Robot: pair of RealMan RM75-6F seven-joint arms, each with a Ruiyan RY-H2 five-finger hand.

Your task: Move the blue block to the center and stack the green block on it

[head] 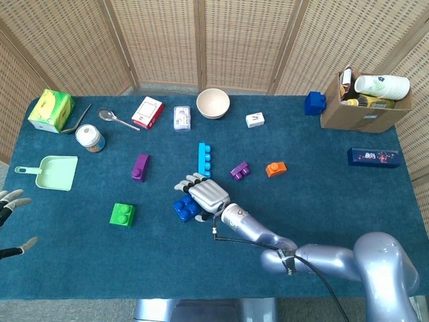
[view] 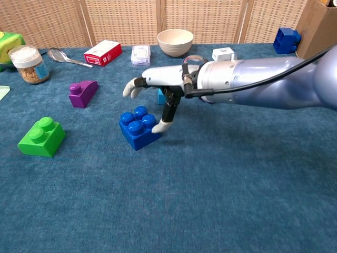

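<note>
The blue block (head: 184, 208) (view: 138, 128) sits on the blue cloth near the table's middle, slightly turned. My right hand (head: 206, 193) (view: 158, 92) hovers over it with its fingers lifted and spread. Only the thumb tip reaches down beside the block's right edge, and nothing is held. The green block (head: 123, 214) (view: 41, 137) lies apart, to the left of the blue one. At the far left edge of the head view, my left hand (head: 8, 204) shows with fingers apart and nothing in it.
A purple block (head: 140, 167) (view: 82, 93), a long light-blue brick (head: 203, 159), a small purple piece (head: 239, 170) and an orange piece (head: 275, 169) lie behind. Bowl (head: 213, 103), jar (view: 25, 64), green dustpan (head: 53, 172) and cardboard box (head: 365, 107) ring the table.
</note>
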